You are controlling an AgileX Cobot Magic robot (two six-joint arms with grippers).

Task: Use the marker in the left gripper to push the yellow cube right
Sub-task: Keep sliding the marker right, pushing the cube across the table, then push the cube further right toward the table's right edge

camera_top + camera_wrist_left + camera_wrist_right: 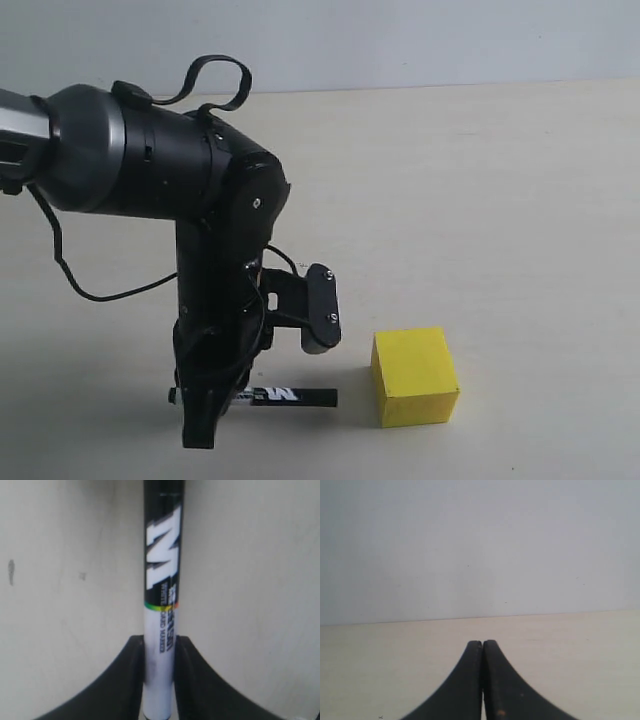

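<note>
Left gripper clamps the marker by its barrel, held low and level, tip pointing right. Yellow cube sits near right, a gap apart from the tip: no contact yet, so the whole push remains. Right gripper pinched closed, empty. Table plain beige, matte; pale bare wall at far edge.

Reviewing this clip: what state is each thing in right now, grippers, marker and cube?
left gripper: shut on the marker.
marker: held level, low over the table, its end pointing at the cube with a gap between them.
cube: resting flat on the table, untouched.
right gripper: shut, empty.
</note>
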